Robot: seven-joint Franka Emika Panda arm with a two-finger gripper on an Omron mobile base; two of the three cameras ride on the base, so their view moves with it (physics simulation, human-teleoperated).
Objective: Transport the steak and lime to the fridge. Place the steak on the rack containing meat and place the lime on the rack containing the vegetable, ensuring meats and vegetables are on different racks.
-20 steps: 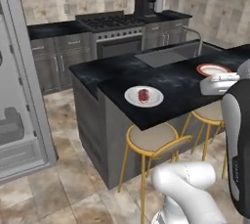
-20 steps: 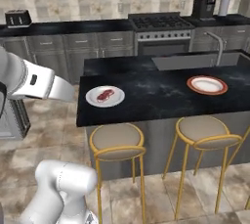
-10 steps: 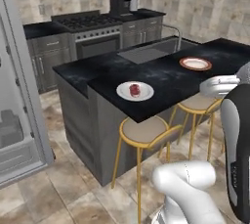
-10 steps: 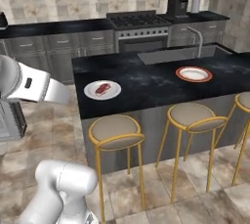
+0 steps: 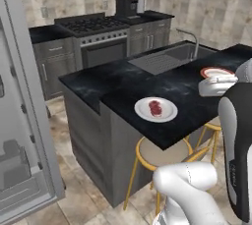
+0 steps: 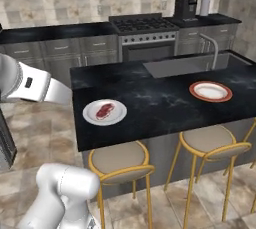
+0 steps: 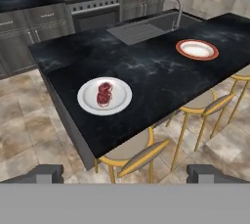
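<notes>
The steak (image 7: pixel 104 94) lies on a white plate (image 7: pixel 123 101) near the island counter's (image 7: pixel 146 78) front edge, long axis running near-to-far. The gripper (image 7: pixel 125 173) hangs spread, well clear above the stools (image 7: pixel 132 153).

Steak (image 7: pixel 104 94): small flat red slab with pale marbling, lying flat at centre of a white plate (image 7: pixel 122 104) on the black island counter (image 7: pixel 161 81), near the stool-side edge. Also noted in the left base view (image 5: pixel 155 107) and right base view (image 6: pixel 104 111). Fridge (image 5: pixel 19 121) at left, door open, pale interior showing.
</notes>
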